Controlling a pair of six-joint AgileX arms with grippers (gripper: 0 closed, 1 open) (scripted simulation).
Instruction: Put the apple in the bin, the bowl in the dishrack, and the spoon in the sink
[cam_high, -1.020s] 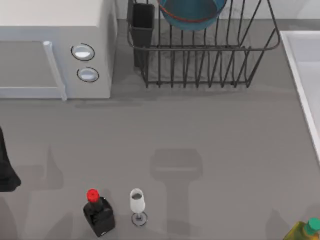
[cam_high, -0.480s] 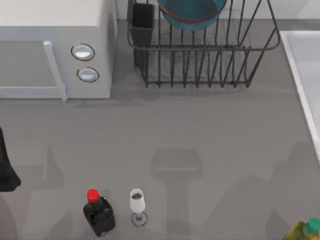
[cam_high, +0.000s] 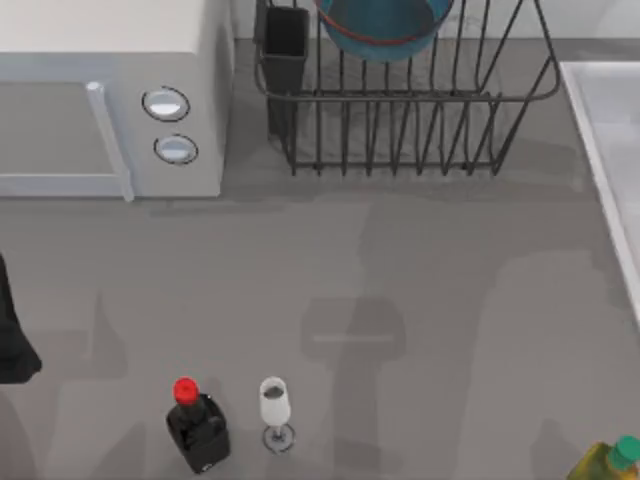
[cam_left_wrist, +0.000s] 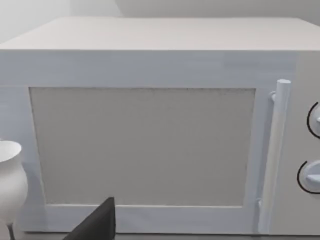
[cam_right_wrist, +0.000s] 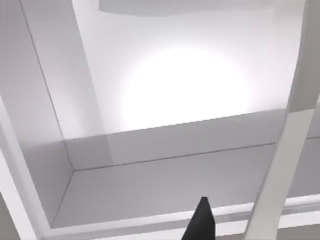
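The blue bowl (cam_high: 380, 25) with its reddish rim rests inside the black wire dishrack (cam_high: 400, 130) at the back of the table. The pale sink (cam_high: 590, 150) runs along the right edge. In the right wrist view the sink (cam_right_wrist: 165, 180) basin lies close below, with a black tip of my right gripper (cam_right_wrist: 200, 222) above it. My left arm (cam_high: 10, 335) is parked at the table's left edge. The black tip of my left gripper (cam_left_wrist: 97, 225) faces the microwave (cam_left_wrist: 150, 145). The apple, the spoon and the bin are out of view.
A white microwave (cam_high: 110, 100) fills the back left. A black bottle with a red cap (cam_high: 195, 425) and a wine glass (cam_high: 275, 410) stand near the front edge. A yellow-green bottle (cam_high: 610, 462) is at the front right corner. A white glass (cam_left_wrist: 10, 185) stands by the microwave.
A broad shadow has spread across the right half of the table. The objects and the left arm have not moved.
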